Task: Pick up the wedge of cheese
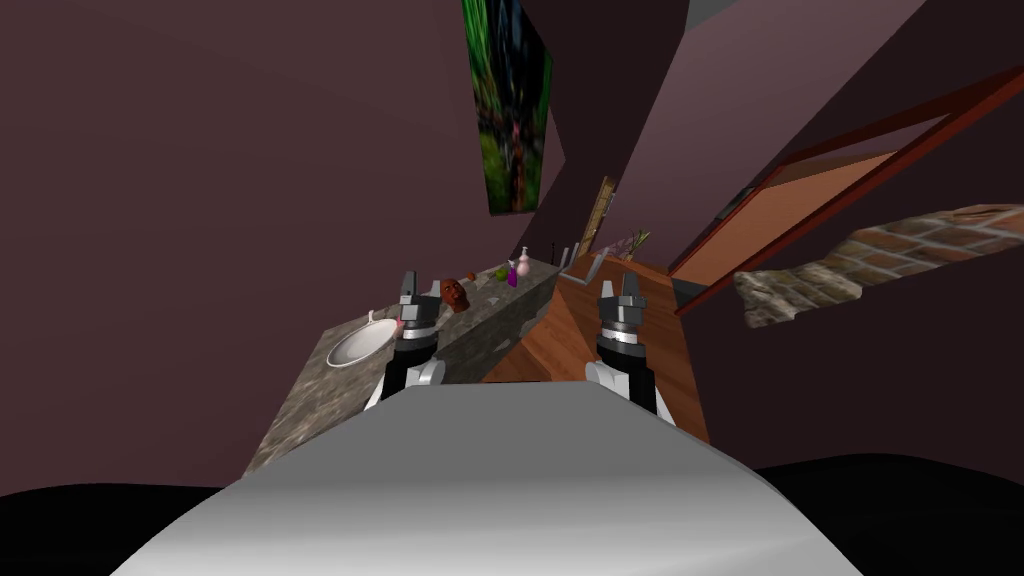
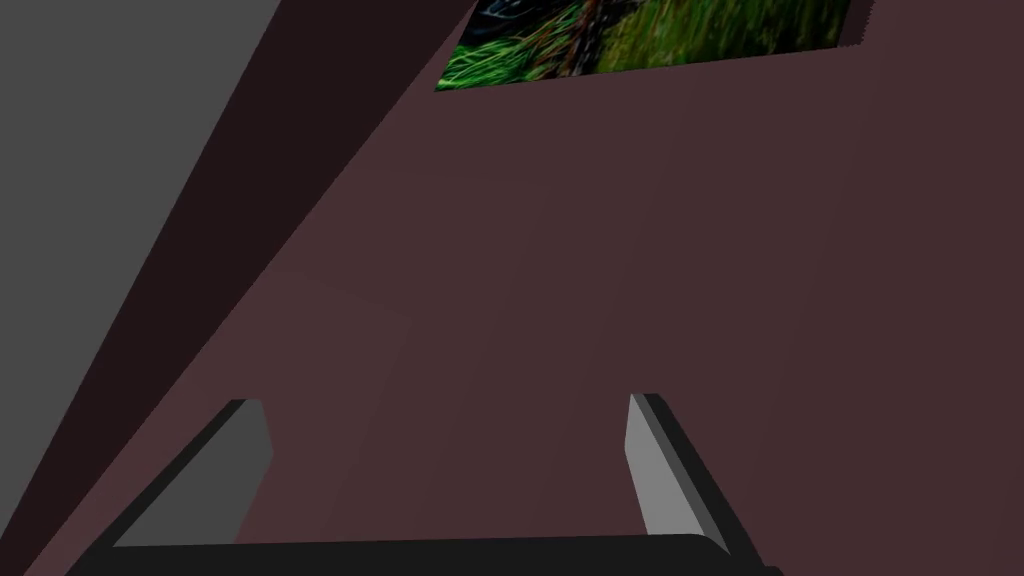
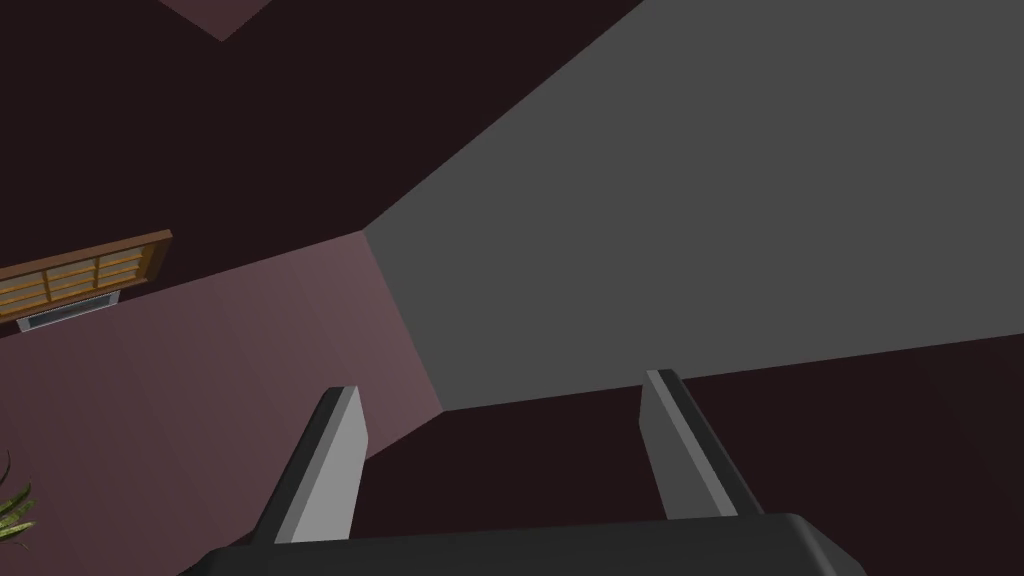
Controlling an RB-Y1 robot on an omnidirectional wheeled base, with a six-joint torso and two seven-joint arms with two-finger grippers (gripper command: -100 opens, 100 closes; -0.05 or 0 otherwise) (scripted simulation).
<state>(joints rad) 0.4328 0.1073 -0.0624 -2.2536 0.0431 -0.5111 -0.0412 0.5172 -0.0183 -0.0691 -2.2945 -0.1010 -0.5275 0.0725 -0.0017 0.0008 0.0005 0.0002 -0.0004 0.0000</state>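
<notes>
Stone-topped desk (image 1: pixel 325 400) runs away from you on the left; past its right edge lies open wooden floor (image 1: pixel 560 340). A white basin (image 1: pixel 350 350) near the desk's near end is partly hidden by the left gripper (image 1: pixel 409 283); right gripper (image 1: pixel 620 290) hangs over the floor. Both pairs of fingers (image 2: pixel 655 470) stand spread. At the far end, a brown lump (image 1: pixel 455 293) and pink bottle (image 1: pixel 522 264); you cannot single out the wedge of cheese.

Cheese wedge (image 1: pixel 455 293): probably the small, mottled red-brown lump on the speckled stone tabletop (image 1: pixel 310 410), at 1 o'clock from the white basin (image 1: pixel 352 349). Shape and pose unclear.
</notes>
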